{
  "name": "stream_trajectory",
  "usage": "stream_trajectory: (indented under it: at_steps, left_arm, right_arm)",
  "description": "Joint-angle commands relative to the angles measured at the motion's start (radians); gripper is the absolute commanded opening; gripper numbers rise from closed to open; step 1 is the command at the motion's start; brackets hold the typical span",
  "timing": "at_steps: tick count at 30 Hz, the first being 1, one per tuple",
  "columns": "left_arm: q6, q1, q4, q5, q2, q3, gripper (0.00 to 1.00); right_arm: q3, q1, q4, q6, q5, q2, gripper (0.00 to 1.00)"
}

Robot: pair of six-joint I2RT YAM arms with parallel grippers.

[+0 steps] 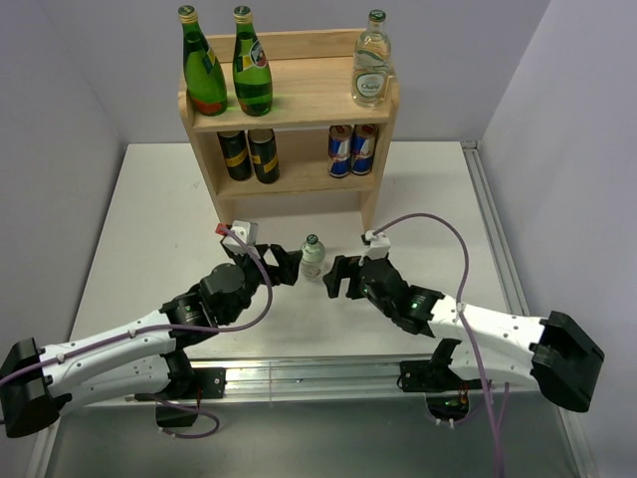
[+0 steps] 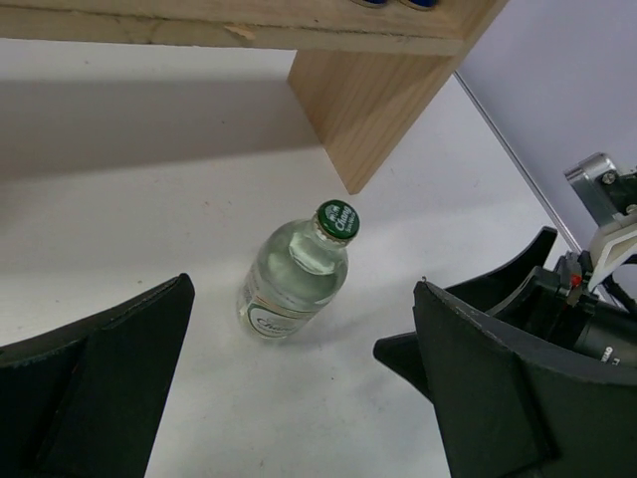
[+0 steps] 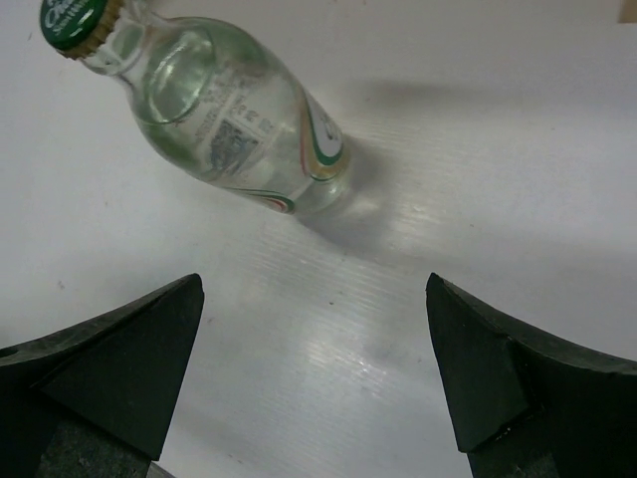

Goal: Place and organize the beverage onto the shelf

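Left gripper (image 1: 287, 267), raised over the near half of the table (image 1: 149, 219), has its jaws spread wide and grips nothing. It sits at 9 o'clock of the small clear bottle (image 1: 313, 257). This bottle, with a green cap, stands upright on the table surface between the two claws, at 6 o'clock of the shelf (image 1: 309, 92) and in front of its middle; neither claw touches it. Right gripper (image 1: 336, 277) sits at 3 o'clock of the bottle, jaws likewise spread wide and empty. The shelf stands at 12 o'clock on the table and is already largely stocked. Top board, left to right: two green bottles (image 1: 203, 65) (image 1: 251, 65) side by side, a vacant middle section, then a clear bottle (image 1: 370, 72) at the right end. Lower tier, left to right: two dark cans (image 1: 235, 154) (image 1: 264, 154), a gap, then two blue-and-red cans (image 1: 340, 149) (image 1: 363, 149). Assessment: the task is near completion, with seven items shelved and grouped by type. The bottle on the table appears to be the last item. Its likely place is on the top board beside the matching clear bottle. Grasp, lift and placement are not yet done.
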Motion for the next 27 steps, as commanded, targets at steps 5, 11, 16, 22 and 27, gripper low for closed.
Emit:
stream_trajectory:
  at_steps: [5, 11, 16, 22, 27]
  left_arm:
    - [0.014, 0.001, -0.033, -0.060, -0.029, -0.015, 0.99]
    - [0.004, 0.033, 0.010, -0.025, -0.029, -0.056, 0.99]
    - [-0.002, 0.093, 0.022, 0.024, -0.054, -0.082, 0.99]
    - [0.003, 0.113, 0.033, 0.022, -0.069, -0.102, 0.99]
    - [0.006, 0.119, 0.036, 0.026, -0.063, -0.102, 0.99]
  right_arm:
    - [0.115, 0.057, 0.160, -0.021, 0.002, 0.159, 1.00]
    - [0.167, 0.068, 0.220, -0.045, 0.041, 0.274, 1.00]
    - [0.174, 0.072, 0.297, -0.059, 0.105, 0.357, 1.00]
    - [0.166, 0.080, 0.401, -0.084, 0.183, 0.469, 1.00]
    - [0.155, 0.084, 0.507, -0.119, 0.229, 0.521, 1.00]
